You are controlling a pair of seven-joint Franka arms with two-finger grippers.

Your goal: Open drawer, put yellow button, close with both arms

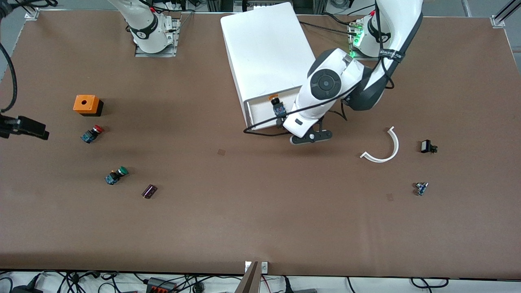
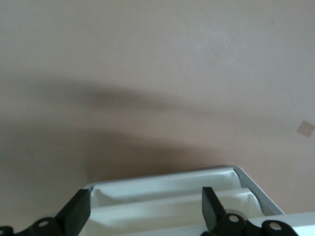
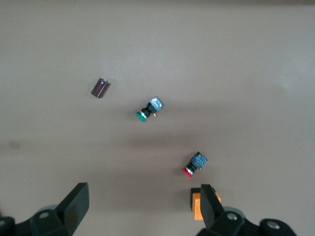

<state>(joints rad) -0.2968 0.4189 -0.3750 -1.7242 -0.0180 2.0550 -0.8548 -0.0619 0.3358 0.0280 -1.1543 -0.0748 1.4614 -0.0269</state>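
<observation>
Hanging over the front of the pulled-out drawer point(image 1: 260, 116), the left gripper point(image 2: 145, 209) is recorded with its fingers apart and nothing between them.

- Drawer: topmost of the white cabinet point(image 1: 264, 49), which is placed at 12 o'clock on the table in the front view. It is drawn out part-way toward 6 o'clock.
- Yellow button point(image 1: 276, 102): laid on its side inside the open drawer, cap toward the cabinet face, just beside the left arm's wrist.
- Right gripper point(image 3: 142, 201): moving over the table at 9 o'clock, fingers spread, empty.
- Orange box point(image 1: 86, 104): set toward 10 o'clock.
- Red button point(image 1: 92, 134): found just at 6 o'clock of the box.
- Green button point(image 1: 116, 176): placed nearer the camera, toward 8 o'clock.
- Dark purple block point(image 1: 149, 191): laid beside the green button.
- White curved strip point(image 1: 386, 148): laid at 3 o'clock of the table.
- Small black part point(image 1: 426, 146) and small blue part point(image 1: 421, 188): set near the strip.
</observation>
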